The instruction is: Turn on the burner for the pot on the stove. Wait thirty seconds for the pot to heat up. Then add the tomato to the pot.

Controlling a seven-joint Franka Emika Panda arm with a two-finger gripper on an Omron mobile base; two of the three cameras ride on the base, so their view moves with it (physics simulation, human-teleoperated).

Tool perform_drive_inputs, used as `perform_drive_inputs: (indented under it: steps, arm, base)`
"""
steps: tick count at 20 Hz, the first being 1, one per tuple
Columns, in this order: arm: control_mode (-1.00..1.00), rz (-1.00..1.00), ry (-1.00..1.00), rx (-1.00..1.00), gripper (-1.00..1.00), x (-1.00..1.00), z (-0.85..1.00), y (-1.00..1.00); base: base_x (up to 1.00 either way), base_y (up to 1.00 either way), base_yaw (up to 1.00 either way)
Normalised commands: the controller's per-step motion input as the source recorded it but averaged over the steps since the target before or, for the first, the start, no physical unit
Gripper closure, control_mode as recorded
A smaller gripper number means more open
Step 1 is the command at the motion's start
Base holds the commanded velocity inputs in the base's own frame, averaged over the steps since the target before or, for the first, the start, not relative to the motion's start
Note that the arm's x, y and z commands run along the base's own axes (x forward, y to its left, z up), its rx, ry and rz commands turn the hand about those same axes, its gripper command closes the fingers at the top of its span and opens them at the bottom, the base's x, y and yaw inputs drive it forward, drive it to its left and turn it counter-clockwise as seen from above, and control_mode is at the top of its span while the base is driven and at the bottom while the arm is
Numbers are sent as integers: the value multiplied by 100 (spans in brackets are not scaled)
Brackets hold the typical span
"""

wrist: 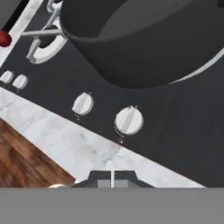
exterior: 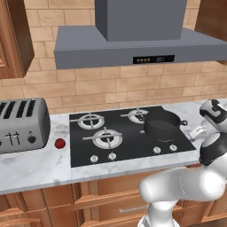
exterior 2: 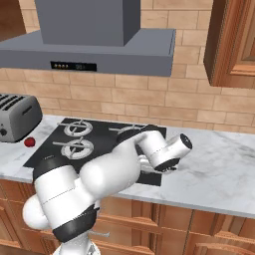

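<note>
Your fingers (wrist: 112,178) are pressed together over the white marble counter (wrist: 65,142), just short of the small white knobs (wrist: 128,120). The low charcoal-black pot (exterior: 161,125) sits on the glossy black stove's (exterior: 128,150) front right burner. The small red tomato (exterior: 60,143) lies on the counter (between stove and silver toaster (exterior: 22,124)).

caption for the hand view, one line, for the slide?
Shut gripper hovers over the marble counter edge, facing two stove knobs below the pot.
</note>
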Motion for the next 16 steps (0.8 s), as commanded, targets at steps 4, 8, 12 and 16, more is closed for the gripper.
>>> perform_drive_inputs:
  steps: [4, 8, 12, 16]
  arm:
    - [-100, -2, 2, 1, 100, 16, -25, 0]
    - [-100, -4, 0, 1, 100, 0, -32, 0]
    - [-100, -3, 0, 3, 100, -4, -31, 23]
    - [-100, -3, 0, 0, 100, 0, -5, 58]
  base:
    - [0, 0, 0]
    - [0, 0, 0]
    - [0, 0, 0]
    - [0, 0, 0]
